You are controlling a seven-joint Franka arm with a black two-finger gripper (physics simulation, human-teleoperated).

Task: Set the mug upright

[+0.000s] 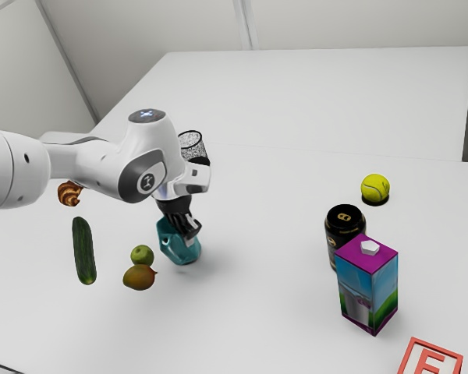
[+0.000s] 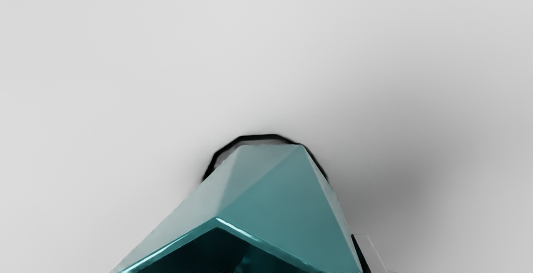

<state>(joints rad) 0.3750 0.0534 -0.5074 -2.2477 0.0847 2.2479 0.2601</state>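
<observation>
In the exterior view, the black gripper [image 1: 189, 227] is down at the teal faceted mug [image 1: 173, 243], overlapping its upper part. The mug looks tilted there, its lower end toward the table. Seen from the hand, the mug [image 2: 275, 194] has its rim and dark opening nearest the camera, and its narrower far end is by the table, edged by a dark line. A small part of the gripper [image 2: 371, 254] shows right against the mug's side wall. How it stands on the mug's other side is hidden.
Near the mug on the white table [image 1: 257, 312] lie a green fruit [image 1: 142, 255], a mango [image 1: 140, 277] and a cucumber [image 1: 83, 249]. A mesh cup [image 1: 192, 145] stands behind the hand. Toward the exterior view's right are a black can [image 1: 344, 222], a carton [image 1: 366, 284] and a tennis ball [image 1: 375, 188].
</observation>
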